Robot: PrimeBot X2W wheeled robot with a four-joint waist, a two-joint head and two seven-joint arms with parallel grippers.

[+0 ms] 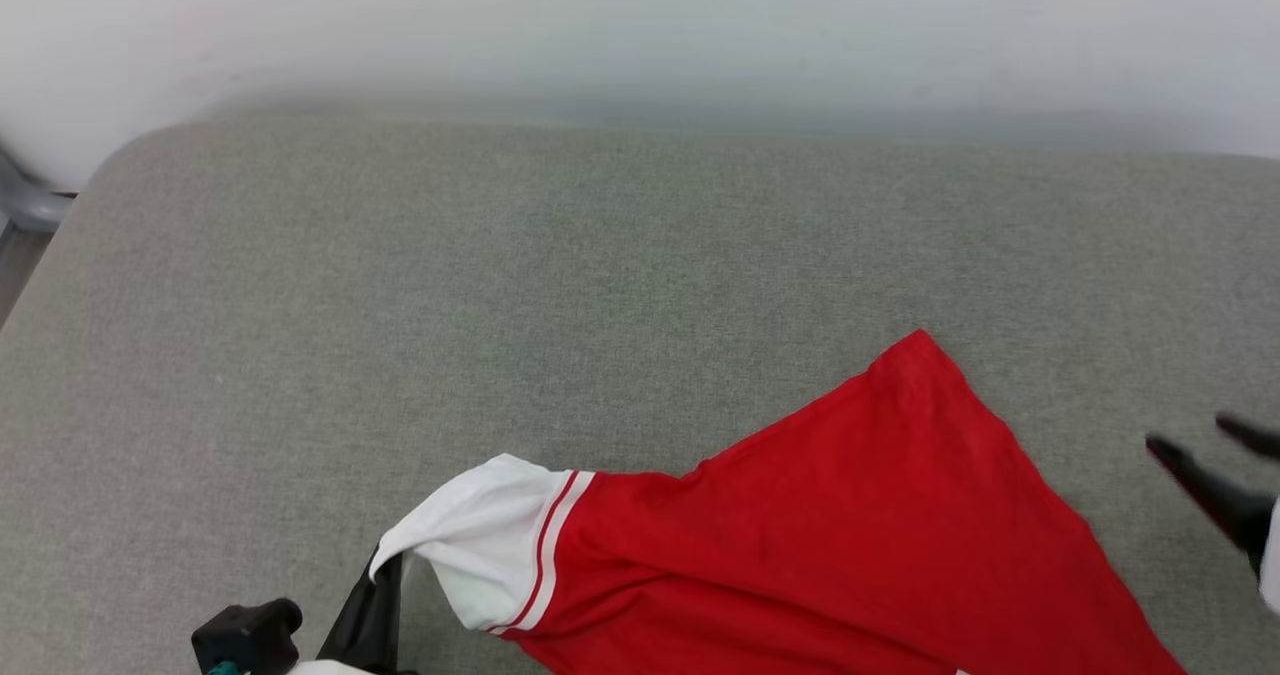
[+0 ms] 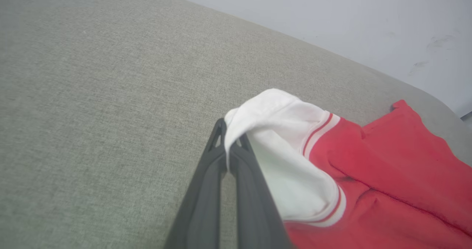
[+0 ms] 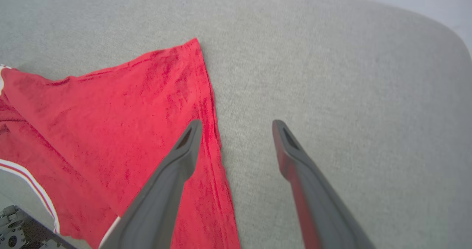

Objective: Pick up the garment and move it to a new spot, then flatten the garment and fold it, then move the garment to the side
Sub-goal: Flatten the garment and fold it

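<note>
Light: bright, soft and even across the bench (image 1: 400,285).
Shadows: faint and thin, in the creases of the jersey (image 1: 850,535) and along its edge.
Blur: right fingers (image 1: 1205,480) smeared in head view; in right wrist view one of them streaks with a red tint; wall (image 1: 640,25) soft, out of focus.
Distortion: bench edge bows in both wrist views.
Sharpness: bench weave crisp mid-frame, softer toward the borders.

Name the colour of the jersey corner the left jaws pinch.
White fabric panel with red-striped trim; left wrist view.
</note>
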